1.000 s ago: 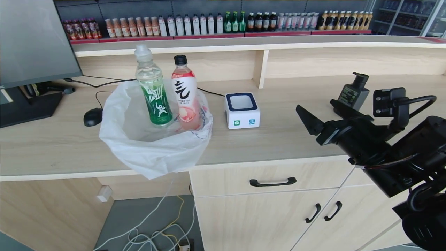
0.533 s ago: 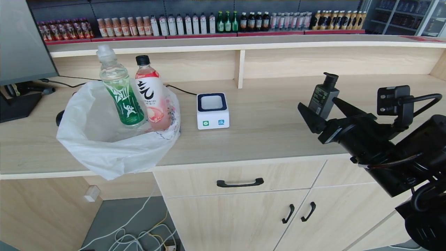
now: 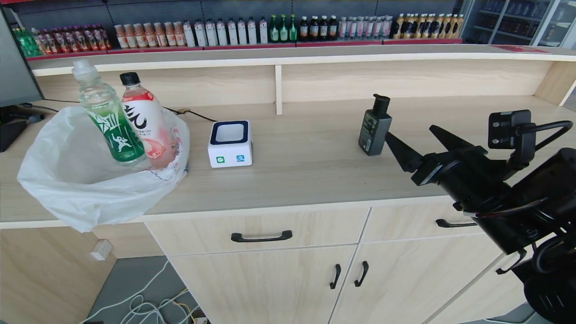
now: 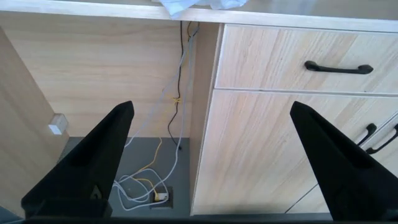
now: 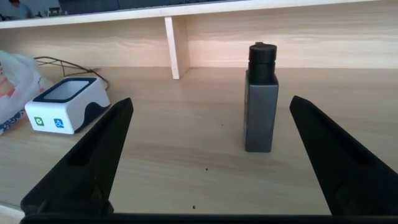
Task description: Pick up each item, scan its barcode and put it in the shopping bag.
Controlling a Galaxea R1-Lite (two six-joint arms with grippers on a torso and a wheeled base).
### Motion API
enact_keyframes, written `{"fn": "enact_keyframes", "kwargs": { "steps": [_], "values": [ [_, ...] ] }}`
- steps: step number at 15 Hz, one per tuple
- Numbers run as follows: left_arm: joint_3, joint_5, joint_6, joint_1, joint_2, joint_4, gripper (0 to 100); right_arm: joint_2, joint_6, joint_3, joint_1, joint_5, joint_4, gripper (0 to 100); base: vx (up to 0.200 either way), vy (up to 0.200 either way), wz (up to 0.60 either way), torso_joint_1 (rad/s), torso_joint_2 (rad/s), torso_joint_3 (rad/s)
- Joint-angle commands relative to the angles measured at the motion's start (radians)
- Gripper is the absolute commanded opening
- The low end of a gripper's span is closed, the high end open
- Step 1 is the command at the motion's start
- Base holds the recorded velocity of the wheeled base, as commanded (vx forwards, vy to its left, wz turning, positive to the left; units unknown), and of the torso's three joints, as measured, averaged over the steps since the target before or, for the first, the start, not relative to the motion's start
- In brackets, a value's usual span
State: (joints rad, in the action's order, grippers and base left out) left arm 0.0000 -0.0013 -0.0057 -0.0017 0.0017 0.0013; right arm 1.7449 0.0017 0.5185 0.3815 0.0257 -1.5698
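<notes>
A dark grey bottle [image 3: 375,128] with a black cap stands upright on the wooden counter [image 3: 315,171]. My right gripper [image 3: 410,133] is open just to its right and nearer the counter's front edge, apart from it. In the right wrist view the bottle [image 5: 260,102] stands ahead between the open fingers [image 5: 106,155]. A white scanner box [image 3: 230,144] [image 5: 62,107] sits mid-counter. The white shopping bag [image 3: 76,184] at the left holds a green bottle [image 3: 107,120] and a pink-and-white bottle [image 3: 146,121]. My left gripper [image 4: 211,106] is open, low before the cabinet fronts.
A raised shelf with a divider [image 3: 278,90] runs along the back of the counter. Drawers and doors with black handles [image 3: 261,236] lie below. Cables [image 3: 148,306] lie on the floor. A monitor edge [image 3: 11,63] shows at far left. Drink bottles [image 3: 270,29] line the back wall.
The head camera has swung right along the counter, so bag and scanner sit further left in the picture. The grey bottle now stands left of the right gripper's fingers.
</notes>
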Motion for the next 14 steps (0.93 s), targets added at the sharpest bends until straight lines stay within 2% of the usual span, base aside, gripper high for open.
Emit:
{"fn": "enact_keyframes", "kwargs": {
  "steps": [1,2,10,14],
  "values": [
    [0.0,0.001,0.0,0.0,0.0,0.0,100,0.002,0.0,0.002,-0.001,0.0,-0.001,100,0.0,-0.2,0.0,0.002,0.0,0.002],
    [0.0,0.0,0.001,0.0,0.0,-0.001,100,0.002,0.0,0.0,-0.001,0.0,-0.001,100,0.0,-0.2,0.0,0.002,0.0,0.002],
    [0.0,0.0,0.001,0.0,0.0,-0.001,100,0.002,0.001,-0.011,0.0,0.0,-0.001,100,0.0,0.0,0.0,0.0,0.0,0.0],
    [0.0,0.0,0.004,0.0,0.0,-0.001,100,0.005,0.001,-0.012,-0.001,0.0,-0.001,100,0.2,0.0,0.0,-0.005,-0.01,0.004]
  ]
}}
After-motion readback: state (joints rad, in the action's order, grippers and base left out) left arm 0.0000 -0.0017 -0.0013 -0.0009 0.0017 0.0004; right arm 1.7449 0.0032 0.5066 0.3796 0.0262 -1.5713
